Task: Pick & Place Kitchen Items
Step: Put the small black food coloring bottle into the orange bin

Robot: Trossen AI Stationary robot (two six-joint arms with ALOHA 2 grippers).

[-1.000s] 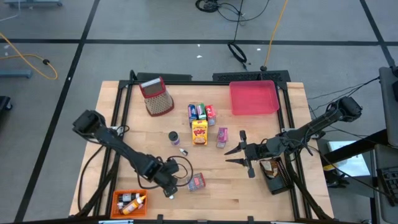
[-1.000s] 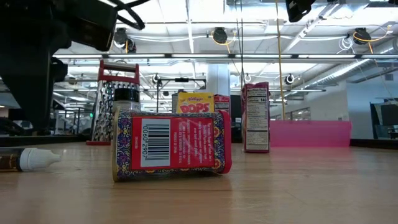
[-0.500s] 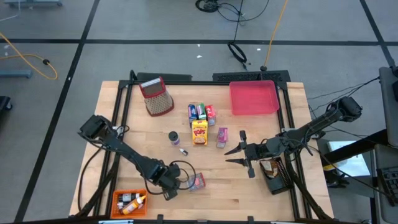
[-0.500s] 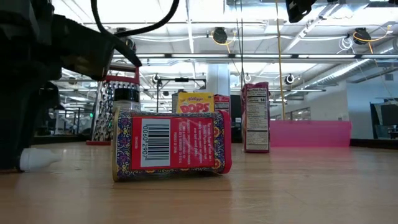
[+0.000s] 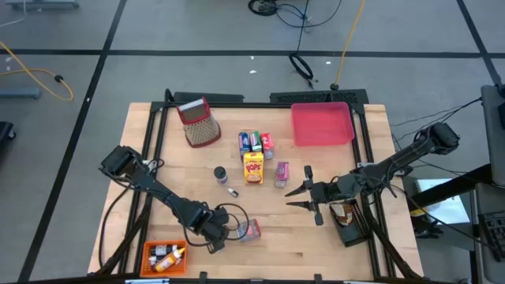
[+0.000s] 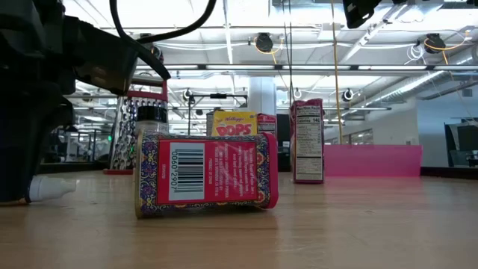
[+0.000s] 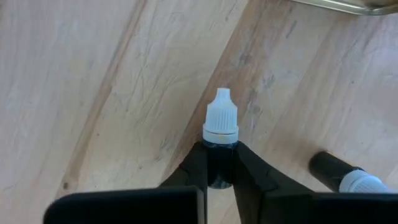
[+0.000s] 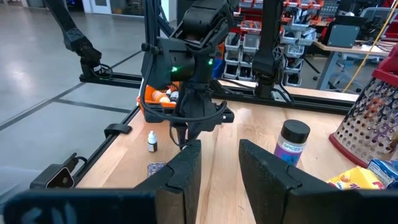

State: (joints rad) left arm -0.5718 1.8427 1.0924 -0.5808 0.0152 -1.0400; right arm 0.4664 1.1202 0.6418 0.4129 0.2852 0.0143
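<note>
My left gripper is low at the table's near side, shut on a small dark bottle with a white cap. A second small bottle stands beside it. A red packet lies on its side just right of that gripper. My right gripper hangs open over the table's right half, near an upright pink packet. The yellow cereal box, the blue, green and red packets and a dark jar stand mid-table. My left gripper pinches the bottle's dark body, just behind the white cap, between its two fingers. The fingers slant down from above and lie along the bottle, with the cap pointing away from them. In the low view the cap sits at table level.
An orange tray with small items sits at the near left corner, close to my left gripper. A pink tray lies far right, and a red-topped grater far left. Black rails run along the table's left and right edges.
My left gripper has moved a little toward the table's right and come down over the small bottle lying there; its fingers now stand around the bottle's body. The bottle stays where it was. My right arm has kept still.
</note>
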